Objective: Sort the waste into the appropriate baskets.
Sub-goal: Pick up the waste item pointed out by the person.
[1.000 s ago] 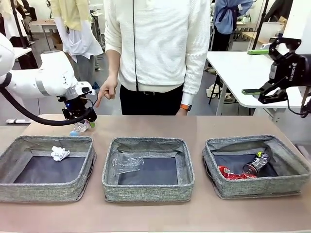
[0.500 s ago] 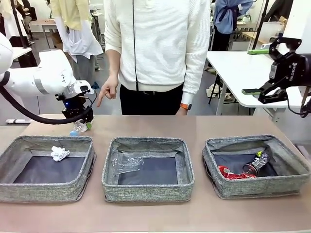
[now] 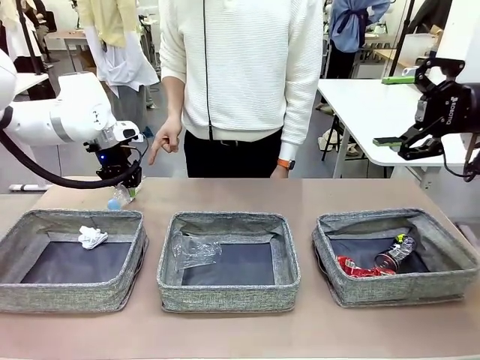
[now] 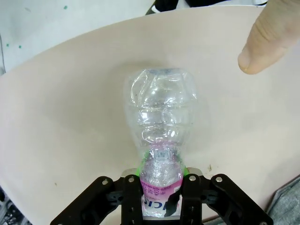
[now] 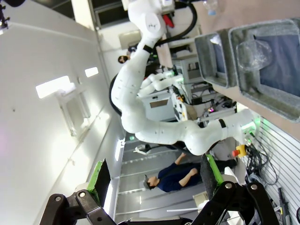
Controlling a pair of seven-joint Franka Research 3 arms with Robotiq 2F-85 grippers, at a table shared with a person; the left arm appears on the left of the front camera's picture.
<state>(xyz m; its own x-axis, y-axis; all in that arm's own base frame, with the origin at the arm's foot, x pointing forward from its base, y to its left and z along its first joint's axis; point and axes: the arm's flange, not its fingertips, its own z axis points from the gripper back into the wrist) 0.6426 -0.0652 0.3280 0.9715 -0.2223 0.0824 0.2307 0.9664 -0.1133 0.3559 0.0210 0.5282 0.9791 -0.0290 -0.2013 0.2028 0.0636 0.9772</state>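
A crumpled clear plastic bottle (image 4: 161,126) with a pink label is clamped round its middle by my left gripper (image 4: 161,187), low over the table behind the left basket (image 3: 75,296). In the front view this gripper (image 3: 124,187) holds the bottle (image 3: 116,201) with its blue cap down. The left basket holds a white tissue wad (image 3: 91,237). A clear bottle (image 3: 195,250) lies in the middle basket (image 3: 225,296). A red can (image 3: 356,267) and a dark can (image 3: 395,253) lie in the right basket (image 3: 397,292). My right gripper (image 3: 394,110) hangs open, high at the right.
A person in a white sweater stands at the far side, one hand (image 3: 163,142) hanging near my left gripper; a fingertip (image 4: 272,33) hovers beyond the held bottle. A white table (image 3: 375,105) stands behind at the right. Bare tabletop runs behind and in front of the baskets.
My left gripper's jaws have closed on the bottle, and the arm has stayed in place. The right arm has not moved.
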